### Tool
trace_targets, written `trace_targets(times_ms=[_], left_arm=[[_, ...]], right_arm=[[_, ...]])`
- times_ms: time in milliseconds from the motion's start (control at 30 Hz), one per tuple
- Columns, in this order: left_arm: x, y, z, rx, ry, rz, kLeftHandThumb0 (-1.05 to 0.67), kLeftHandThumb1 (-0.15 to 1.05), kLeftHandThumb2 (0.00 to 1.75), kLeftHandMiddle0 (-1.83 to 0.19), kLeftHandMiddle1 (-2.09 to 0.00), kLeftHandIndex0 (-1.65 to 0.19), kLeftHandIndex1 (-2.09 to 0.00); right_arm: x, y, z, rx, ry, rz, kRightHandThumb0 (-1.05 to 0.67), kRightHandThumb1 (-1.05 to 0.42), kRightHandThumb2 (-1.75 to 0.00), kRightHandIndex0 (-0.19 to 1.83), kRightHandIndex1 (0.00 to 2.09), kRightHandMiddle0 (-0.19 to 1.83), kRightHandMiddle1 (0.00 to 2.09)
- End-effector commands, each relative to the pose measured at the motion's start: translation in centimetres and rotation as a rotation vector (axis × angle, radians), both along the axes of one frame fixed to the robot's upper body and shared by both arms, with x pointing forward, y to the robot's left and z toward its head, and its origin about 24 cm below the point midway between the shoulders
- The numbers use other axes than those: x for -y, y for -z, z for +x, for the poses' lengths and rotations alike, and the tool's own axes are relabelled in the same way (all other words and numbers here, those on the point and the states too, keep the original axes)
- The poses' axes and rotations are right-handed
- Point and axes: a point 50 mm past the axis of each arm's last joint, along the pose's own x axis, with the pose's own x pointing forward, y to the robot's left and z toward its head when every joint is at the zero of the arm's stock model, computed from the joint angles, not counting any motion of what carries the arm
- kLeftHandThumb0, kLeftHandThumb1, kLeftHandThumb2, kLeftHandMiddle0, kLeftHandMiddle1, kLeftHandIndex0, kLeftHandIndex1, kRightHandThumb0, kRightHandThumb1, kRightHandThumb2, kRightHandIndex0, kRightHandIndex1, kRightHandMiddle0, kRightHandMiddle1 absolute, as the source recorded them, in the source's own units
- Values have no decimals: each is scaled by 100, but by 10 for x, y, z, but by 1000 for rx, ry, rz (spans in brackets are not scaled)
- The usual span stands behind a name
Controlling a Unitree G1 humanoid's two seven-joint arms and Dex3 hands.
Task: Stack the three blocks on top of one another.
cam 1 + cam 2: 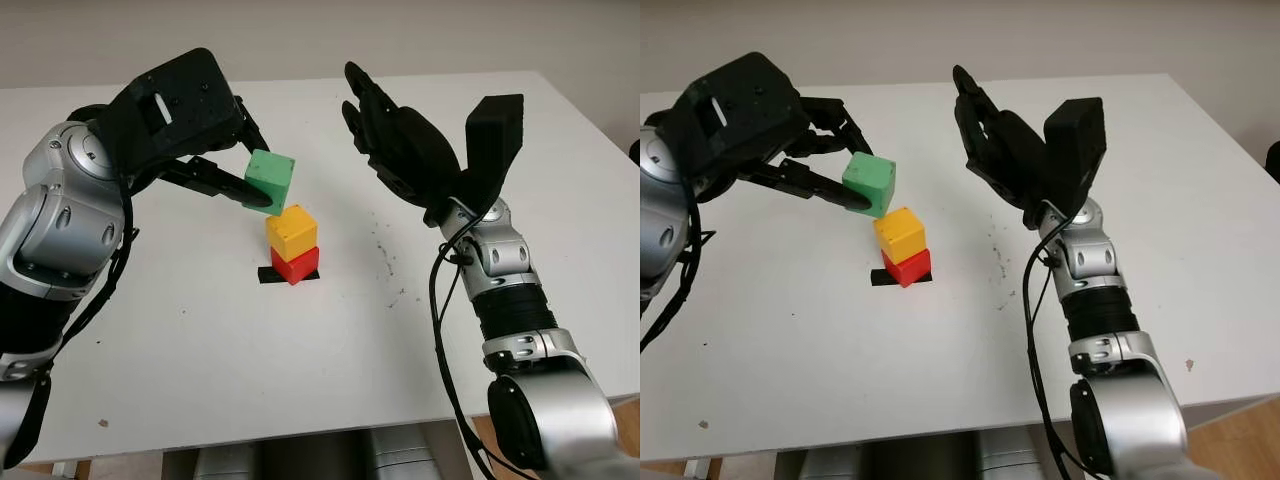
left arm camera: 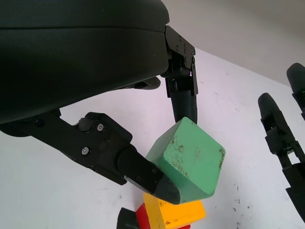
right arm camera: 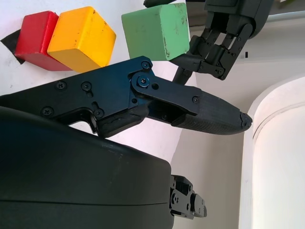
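Head views: the left hand (image 1: 215, 150) pinches the green block (image 1: 270, 177) in the air, one finger along its near face and others behind its far side. The block hangs above and slightly to the far left of the yellow block (image 1: 291, 231), not touching it. Yellow sits on the red block (image 1: 296, 265), turned a little relative to it. Red stands on a black tape patch (image 1: 270, 275) on the white table (image 1: 330, 340).

The right hand (image 1: 400, 140) is raised over the table to the right of the stack, open, holding nothing, well apart from the blocks.

Left wrist view adds detail: the green block is tilted, one corner pointing down toward the yellow block beneath. A lower fingertip (image 2: 164, 188) presses its bottom edge, a second finger (image 2: 183, 102) contacts its upper far side. The green faces carry dark scuffs and speckles, edges slightly rounded. A sliver of red shows beside the yellow, with black tape at the edge.

Right wrist view adds the side-on order: red, yellow, green in a row, with a clear gap between the green and yellow blocks. The left hand's fingers (image 3: 217, 36) grip the green block from the side away from the stack. Yellow's faces look clean and glossy; red is partly hidden by yellow.
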Motion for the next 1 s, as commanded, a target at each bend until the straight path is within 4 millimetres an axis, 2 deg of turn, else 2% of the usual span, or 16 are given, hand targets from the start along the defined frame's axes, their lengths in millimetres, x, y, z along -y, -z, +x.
trace_targets(times_ms=[0,267,567,967], left_arm=[[5,-11,1,38,10,2,-34,93,5,-31,-6,-34,-171],[7,-8,1,22,18,-94,-33,93,6,-33,-7,-34,-177],[9,2,2,-32,-4,-213,-35,93,5,-28,-4,-35,-168],[11,20,3,-35,-22,-206,-36,92,5,-31,-7,-36,-164]], right_arm=[[-2,-1,-2,7,-2,12,-85,-105,-76,-19,0,-19,0],[-1,3,-2,-3,9,27,-86,-105,-73,-19,0,-19,0],[0,2,-3,-4,10,29,-85,-105,-71,-19,0,-19,0],[0,1,-3,-11,4,25,-85,-105,-71,-19,0,-19,0]])
